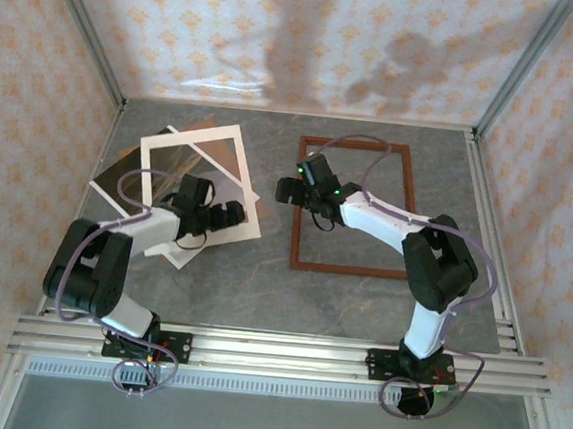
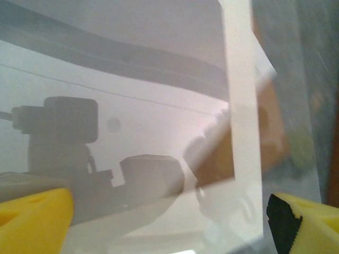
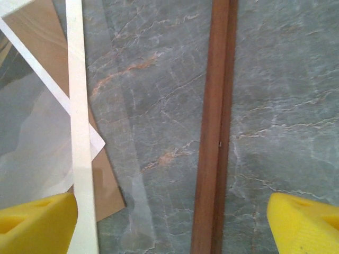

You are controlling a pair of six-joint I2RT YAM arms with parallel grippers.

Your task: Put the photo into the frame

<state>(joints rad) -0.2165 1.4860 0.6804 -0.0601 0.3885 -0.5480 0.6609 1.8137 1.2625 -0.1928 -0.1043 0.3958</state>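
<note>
Straddling frame [image 3: 214, 132]: right fingers [image 3: 302, 222], apart | photo [image 3: 26, 143] by left fingers [image 2: 32, 217], apart

Left gripper [image 2: 169, 222] wide above glossy sheet [image 2: 132, 137], white mat [image 2: 241, 106]

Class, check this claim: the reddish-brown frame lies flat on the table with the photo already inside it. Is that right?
No: the frame is empty, as the top external view shows bare table inside it. The photo lies outside it, partly under the white mat.
</note>
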